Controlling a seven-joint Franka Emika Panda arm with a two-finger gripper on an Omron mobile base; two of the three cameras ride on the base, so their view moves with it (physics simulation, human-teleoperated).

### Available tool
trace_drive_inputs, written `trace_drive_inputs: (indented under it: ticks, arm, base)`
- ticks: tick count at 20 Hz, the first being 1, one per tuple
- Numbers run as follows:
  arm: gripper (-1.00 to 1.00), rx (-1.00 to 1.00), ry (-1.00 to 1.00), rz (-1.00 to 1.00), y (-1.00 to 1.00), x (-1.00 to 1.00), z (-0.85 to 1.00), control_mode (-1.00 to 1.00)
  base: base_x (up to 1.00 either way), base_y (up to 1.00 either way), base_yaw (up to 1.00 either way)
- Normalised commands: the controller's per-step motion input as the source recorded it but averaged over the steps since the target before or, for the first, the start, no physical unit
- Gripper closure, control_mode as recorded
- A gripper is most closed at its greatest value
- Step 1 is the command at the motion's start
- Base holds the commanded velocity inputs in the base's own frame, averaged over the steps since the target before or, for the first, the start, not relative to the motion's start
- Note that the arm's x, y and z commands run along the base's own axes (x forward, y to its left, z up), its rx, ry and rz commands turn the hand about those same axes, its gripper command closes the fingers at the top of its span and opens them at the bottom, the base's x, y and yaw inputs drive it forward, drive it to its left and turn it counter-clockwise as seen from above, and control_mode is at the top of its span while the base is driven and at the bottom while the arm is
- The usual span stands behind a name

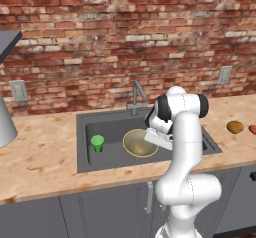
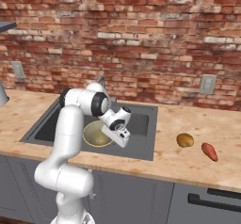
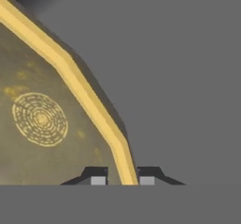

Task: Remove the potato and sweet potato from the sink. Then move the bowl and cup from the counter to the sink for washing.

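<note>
i am working the last step, setting the bowl [image 1: 140, 142] into the sink [image 1: 85, 132]. the potato [image 2: 185, 140] and the sweet potato [image 2: 209, 151] are already lying on the counter [image 2: 188, 166] at the right middle of the right base view, near each other and well apart from the basin. the cup [image 1: 97, 143] is standing upright on the sink floor, left of centre in the left base view, with the bowl just to its right.

in the hand view my claw [image 3: 122, 180] is straddling the bowl's pale rim at the bottom of the frame, one fingertip [image 3: 98, 180] inside the bowl and the other outside over the grey sink floor. a little gap is showing only on the inner side of the rim, and i am judging the claw still closed on it, rather than released. the bowl seems to be still held tilted, not yet set down on the basin floor.

the next move, as i see it, is calling for lowering the bowl the rest of the way and then letting go, and then the job should be done.

the left base view is showing the cup, which my arm is hiding in the right base view; the hand view is giving the finger-to-rim relation.
</note>
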Motion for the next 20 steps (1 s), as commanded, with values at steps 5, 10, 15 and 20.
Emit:
trace_drive_inputs:
  ticks: [5, 10, 15, 20]
  arm:
    - [1.00, 0.00, 0.04, 0.08, 0.08, -0.17, -0.01, -1.00]
    - [1.00, 0.00, 0.00, 0.04, 0.11, -0.12, 0.03, -1.00]
    - [1.00, 0.00, 0.01, 0.03, 0.09, -0.10, 0.01, -1.00]
    - [1.00, 0.00, 0.09, 0.00, 0.07, -0.05, 0.00, -1.00]
  base:
    - [0.00, 0.00, 0.00]
    - [0.00, 0.00, 0.00]
    - [0.00, 0.00, 0.00]
    - [0.00, 0.00, 0.00]
